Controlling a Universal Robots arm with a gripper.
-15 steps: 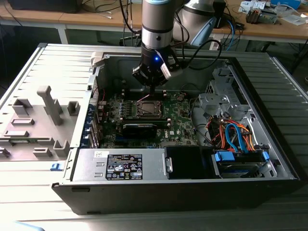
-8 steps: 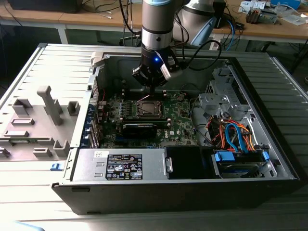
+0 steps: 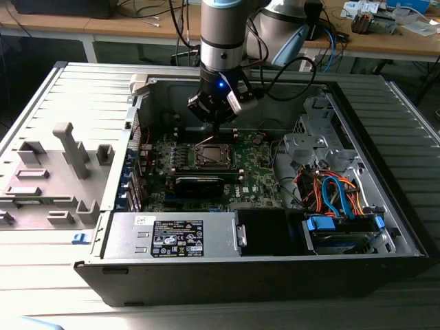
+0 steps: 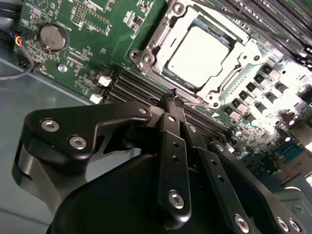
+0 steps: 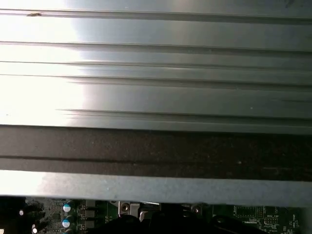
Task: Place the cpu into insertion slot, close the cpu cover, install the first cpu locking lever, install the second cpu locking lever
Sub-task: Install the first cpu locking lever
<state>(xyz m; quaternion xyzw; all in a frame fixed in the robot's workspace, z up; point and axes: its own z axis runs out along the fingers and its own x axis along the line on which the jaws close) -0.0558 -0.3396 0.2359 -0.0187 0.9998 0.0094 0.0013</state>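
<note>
Black multi-link gripper [image 4: 173, 97] is hanging just above the socket's edge, fingers pressed together, gripping nothing visible. Large green circuit board [image 4: 112, 29] is lying in the open grey computer case [image 3: 385, 130]. One silver-rimmed square insertion slot [image 4: 202, 53] is holding one pale silvery square cpu [image 4: 199, 54], apparently seated; one thin silver cover frame [image 4: 158, 41] seems to be lying around it. Risk: a skewed push may be slipping off the latch, scraping nearby black memory slots [image 4: 131, 85].
</note>
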